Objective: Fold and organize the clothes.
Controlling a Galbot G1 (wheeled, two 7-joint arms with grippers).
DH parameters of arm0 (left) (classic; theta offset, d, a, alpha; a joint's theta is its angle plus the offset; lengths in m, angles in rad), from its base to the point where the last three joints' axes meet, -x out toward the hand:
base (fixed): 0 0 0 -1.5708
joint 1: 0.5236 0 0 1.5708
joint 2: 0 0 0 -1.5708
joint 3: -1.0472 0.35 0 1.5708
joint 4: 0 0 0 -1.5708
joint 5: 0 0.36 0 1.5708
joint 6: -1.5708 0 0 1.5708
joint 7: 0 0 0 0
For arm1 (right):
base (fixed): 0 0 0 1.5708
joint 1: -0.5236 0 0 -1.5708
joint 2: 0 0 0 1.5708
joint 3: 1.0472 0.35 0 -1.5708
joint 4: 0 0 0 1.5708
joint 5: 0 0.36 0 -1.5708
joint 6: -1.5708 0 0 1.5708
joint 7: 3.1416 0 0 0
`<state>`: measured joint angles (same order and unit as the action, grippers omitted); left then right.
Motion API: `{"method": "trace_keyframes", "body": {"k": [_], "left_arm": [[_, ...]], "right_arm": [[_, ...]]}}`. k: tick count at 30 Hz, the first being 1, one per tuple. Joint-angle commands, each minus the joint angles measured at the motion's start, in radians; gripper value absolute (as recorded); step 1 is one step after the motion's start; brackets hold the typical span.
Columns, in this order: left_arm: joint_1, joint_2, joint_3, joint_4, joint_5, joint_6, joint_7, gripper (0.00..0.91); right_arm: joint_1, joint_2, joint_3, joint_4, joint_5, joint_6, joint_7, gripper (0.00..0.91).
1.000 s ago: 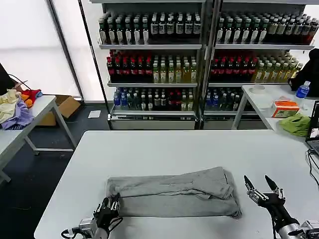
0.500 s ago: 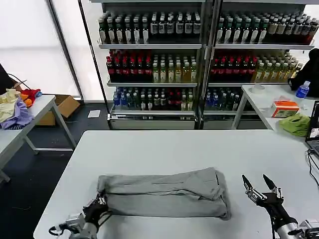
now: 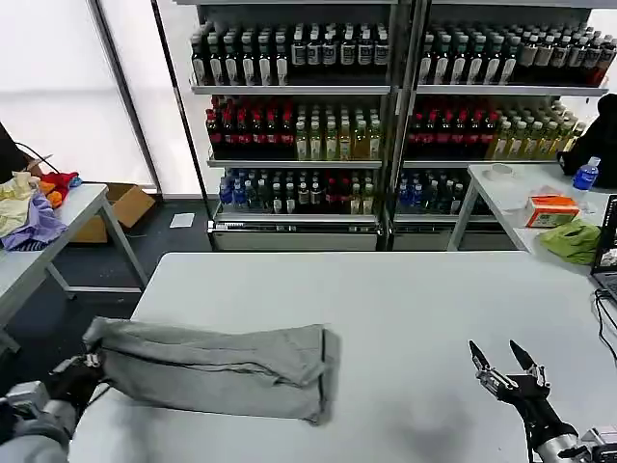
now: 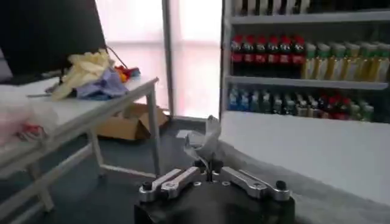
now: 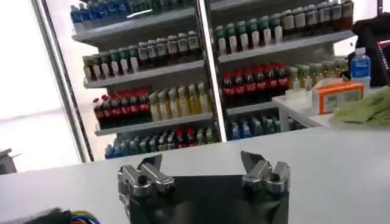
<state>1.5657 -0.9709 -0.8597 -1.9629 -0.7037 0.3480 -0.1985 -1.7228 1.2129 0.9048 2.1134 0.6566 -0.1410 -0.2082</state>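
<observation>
The left gripper (image 3: 79, 371) is pinching the folded grey shirt (image 3: 217, 368), which is trailing rightward from it across the table (image 3: 405, 299). The right gripper (image 3: 506, 364) is hovering wide open, holding nothing.

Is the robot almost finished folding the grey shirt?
Partly. The grey shirt already lies folded into a long band on the white table. Right now the left tool grips its end at the table's left edge, which overhangs. The right tool waits open, apart from it. Folding it shorter probably remains.
</observation>
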Motion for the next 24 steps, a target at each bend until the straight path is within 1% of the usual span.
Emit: {"method": "trace_keyframes", "body": {"k": [1,2,3,7,14,18,20,21,22,24], "left_arm": [[-0.014,0.184,-0.121,-0.016,-0.138,0.027,0.066,0.010],[-0.020,0.178,-0.096,-0.072,-0.157,0.037,0.062,0.010],[-0.023,0.169,-0.078,-0.092,-0.176,0.042,0.057,0.010],[-0.054,0.152,0.068,-0.237,-0.200,0.056,0.063,0.010],[-0.121,0.170,0.327,-0.346,-0.244,0.047,0.034,0.010],[-0.144,0.149,0.503,-0.355,-0.204,0.032,0.011,0.010],[-0.145,0.140,0.548,-0.350,-0.174,0.029,0.012,0.010],[-0.151,0.130,0.599,-0.337,-0.157,0.028,0.010,0.010],[-0.156,0.127,0.616,-0.332,-0.149,0.027,0.010,0.010],[-0.182,0.104,0.683,-0.268,-0.126,0.012,0.013,0.010]], "right_arm": [[-0.008,0.001,0.002,0.005,0.001,0.002,0.000,0.907],[-0.010,0.001,0.002,0.006,0.001,0.002,0.001,0.907],[-0.010,0.003,0.002,0.007,0.001,0.002,0.000,0.907],[-0.012,0.009,0.004,0.001,0.002,0.005,-0.002,0.907],[-0.025,0.018,0.007,-0.009,0.001,0.011,-0.003,0.907],[-0.017,0.019,0.007,-0.012,0.001,0.010,-0.002,0.907],[-0.016,0.018,0.008,-0.014,0.000,0.010,-0.002,0.907],[-0.017,0.018,0.008,-0.013,0.001,0.010,-0.003,0.907],[-0.017,0.019,0.008,-0.012,0.001,0.010,-0.003,0.907],[-0.018,0.022,0.008,-0.012,0.001,0.011,-0.004,0.907]]}}
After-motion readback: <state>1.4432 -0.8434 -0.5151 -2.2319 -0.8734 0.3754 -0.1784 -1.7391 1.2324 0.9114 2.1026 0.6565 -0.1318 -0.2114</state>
